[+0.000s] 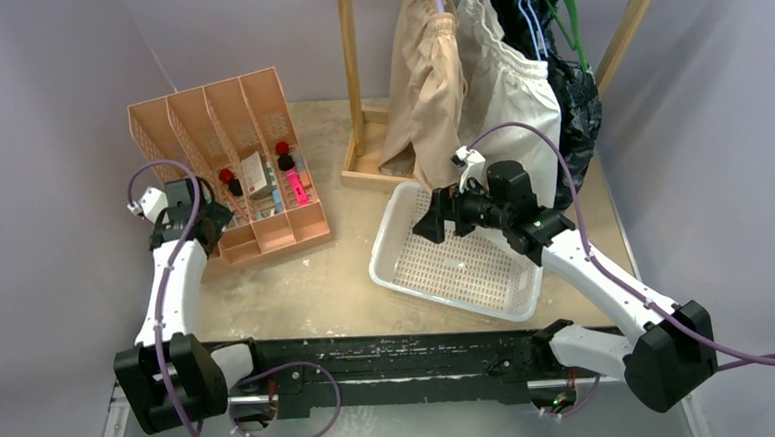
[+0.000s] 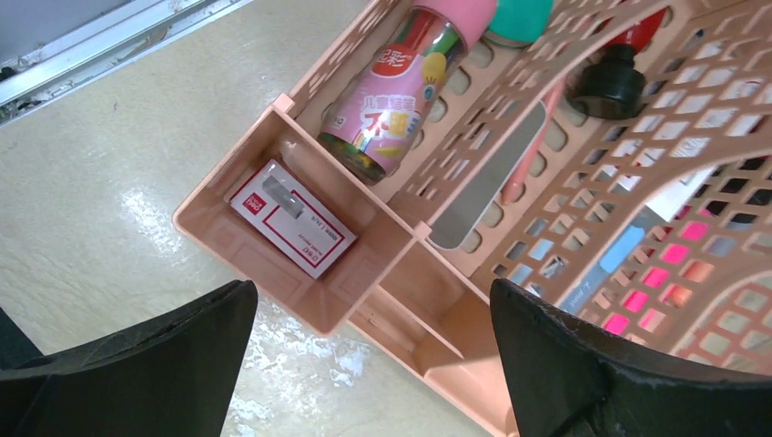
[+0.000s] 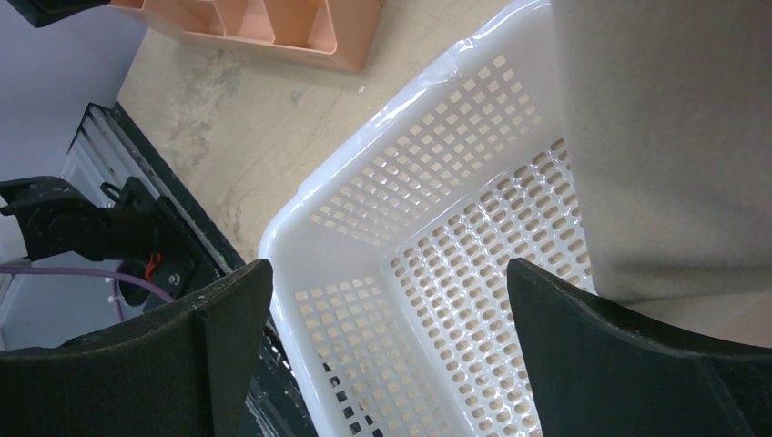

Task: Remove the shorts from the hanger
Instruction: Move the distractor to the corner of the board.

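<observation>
Shorts hang from hangers on a wooden rack at the back. The tan shorts are leftmost, the white shorts are beside them, and the dark blue patterned shorts are at the right. The black pair barely shows behind the white pair. My right gripper is open and empty, over the white basket, just below the tan shorts' hem. In the right wrist view the gripper is open, with pale fabric hanging at the upper right. My left gripper is open and empty.
A peach desk organizer with bottles and cards stands at the back left. In the left wrist view my left gripper hovers over the organizer's front compartments. A green hanger hangs among the dark shorts. The rack's foot lies beside the basket.
</observation>
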Tool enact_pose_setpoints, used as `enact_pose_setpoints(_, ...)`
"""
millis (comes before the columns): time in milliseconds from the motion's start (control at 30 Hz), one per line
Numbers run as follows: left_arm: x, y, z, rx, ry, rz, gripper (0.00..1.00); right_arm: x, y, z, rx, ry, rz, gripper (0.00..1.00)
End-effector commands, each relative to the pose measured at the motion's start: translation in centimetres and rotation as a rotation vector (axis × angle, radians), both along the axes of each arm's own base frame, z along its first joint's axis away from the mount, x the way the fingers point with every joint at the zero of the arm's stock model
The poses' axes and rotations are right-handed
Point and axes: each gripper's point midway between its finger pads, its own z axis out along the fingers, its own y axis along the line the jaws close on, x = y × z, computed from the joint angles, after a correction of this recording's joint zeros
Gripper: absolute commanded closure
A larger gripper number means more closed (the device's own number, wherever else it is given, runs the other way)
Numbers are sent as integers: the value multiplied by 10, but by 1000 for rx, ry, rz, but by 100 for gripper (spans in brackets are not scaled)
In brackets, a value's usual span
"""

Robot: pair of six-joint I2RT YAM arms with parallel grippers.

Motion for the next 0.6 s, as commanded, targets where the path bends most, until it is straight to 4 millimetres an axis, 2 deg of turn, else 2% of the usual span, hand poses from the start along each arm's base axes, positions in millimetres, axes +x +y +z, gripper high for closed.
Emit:
enact_pose_setpoints(0,-6,-7,30,1,-64,-38,0,2,5,18,25,-59,25,0)
enact_pose_setpoints(100,-20,-18,35,-26,-77,-69,0,2,5,17,20,-58,29,0)
enact_pose_setpoints(167,-23,-36,38,-89,-112,-137,0,3,6,19,24,-63,30,0)
enact_pose_setpoints(267,-17,-78,47,-241,-208,-306,0,4,7,23,28,-70,35,0)
enact_pose_setpoints(333,-11,-98,51,-313,-263,-397,0,5,8,25,33,-75,37,0)
enact_pose_setpoints(467,0,-111,37,-368,-236,-465,1,6,10,27,44,-79,40,0)
enact_pose_setpoints(567,20,-121,36,-331,-205,-511,2,5,10,27,46,-77,40,0)
